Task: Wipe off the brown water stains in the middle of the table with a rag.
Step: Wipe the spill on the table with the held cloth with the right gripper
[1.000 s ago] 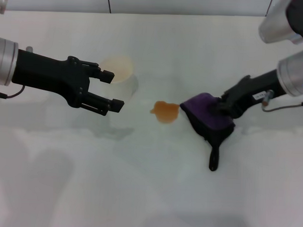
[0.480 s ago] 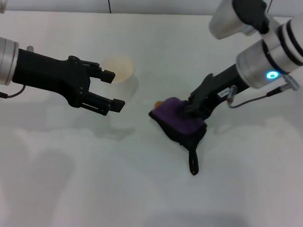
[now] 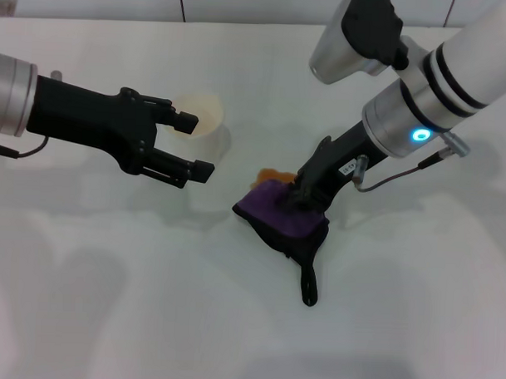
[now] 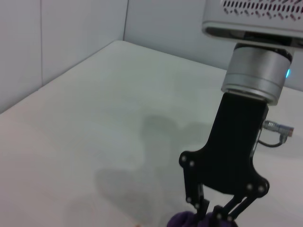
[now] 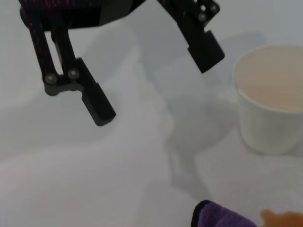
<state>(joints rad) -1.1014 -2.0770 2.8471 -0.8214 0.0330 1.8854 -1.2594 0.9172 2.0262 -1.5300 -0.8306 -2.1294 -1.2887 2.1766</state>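
The dark purple rag [image 3: 279,217] hangs over the white table [image 3: 108,301] with its black tail [image 3: 308,284] trailing toward the front edge. My right gripper [image 3: 306,196] is shut on the rag's back edge and holds it up. The rag covers most of the brown water stains [image 3: 273,174]; only an orange sliver shows behind it. The right wrist view shows a corner of the rag [image 5: 222,217] and a bit of stain [image 5: 282,219]. My left gripper [image 3: 193,145] hovers open left of the rag, empty. In the left wrist view the right gripper [image 4: 214,215] holds the rag [image 4: 182,221].
A white paper cup [image 3: 202,114] stands behind the left gripper, close to its far finger, and shows large in the right wrist view as the cup [image 5: 270,109]. The left gripper's open fingers [image 5: 98,109] hang above the table there.
My right gripper has moved the rag leftward and toward the front, over the stain, which was fully exposed a second ago. The left gripper has edged slightly right.
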